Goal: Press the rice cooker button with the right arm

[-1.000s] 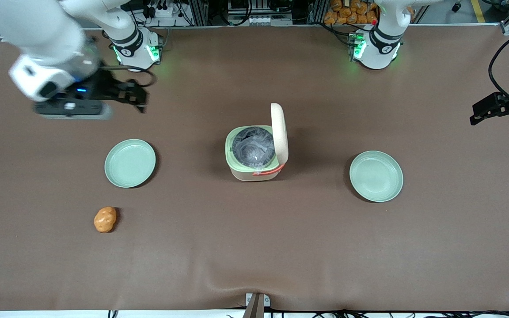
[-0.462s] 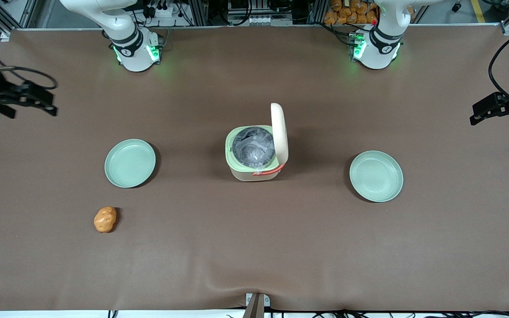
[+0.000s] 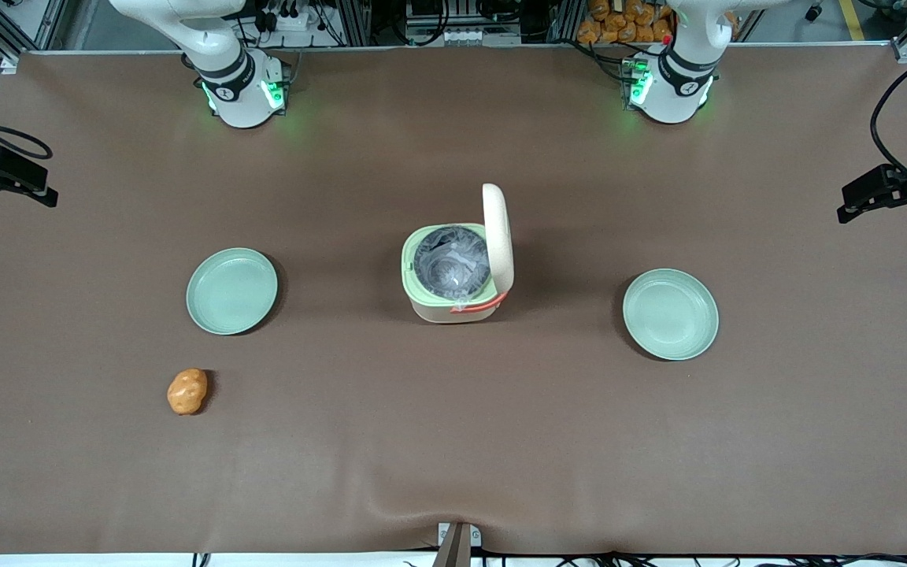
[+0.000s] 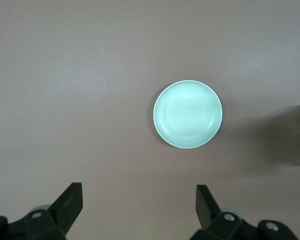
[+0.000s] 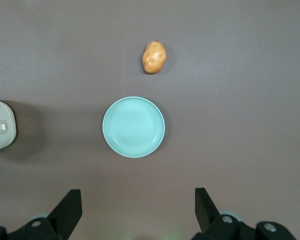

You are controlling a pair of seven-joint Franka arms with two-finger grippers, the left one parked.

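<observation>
The cream-white rice cooker [image 3: 453,276] stands mid-table with its lid [image 3: 498,236] raised upright, and the grey inner pot [image 3: 451,262] shows inside the pale green rim. In the right wrist view its rounded body [image 5: 0,132] carries a small pale patch, the button [image 5: 3,128]. My right gripper [image 3: 11,193] hovers at the working arm's end of the table, far from the cooker. It is open [image 5: 137,210] with nothing between its fingers, high above a green plate.
A pale green plate [image 3: 231,290] [image 5: 133,127] lies between my gripper and the cooker. An orange-brown potato [image 3: 186,391] [image 5: 154,57] sits nearer the front camera than that plate. A second green plate [image 3: 670,313] [image 4: 188,114] lies toward the parked arm's end.
The right arm has swung away from near its base out to the table's end on the working arm's side. The cooker, plates and potato have not moved.
</observation>
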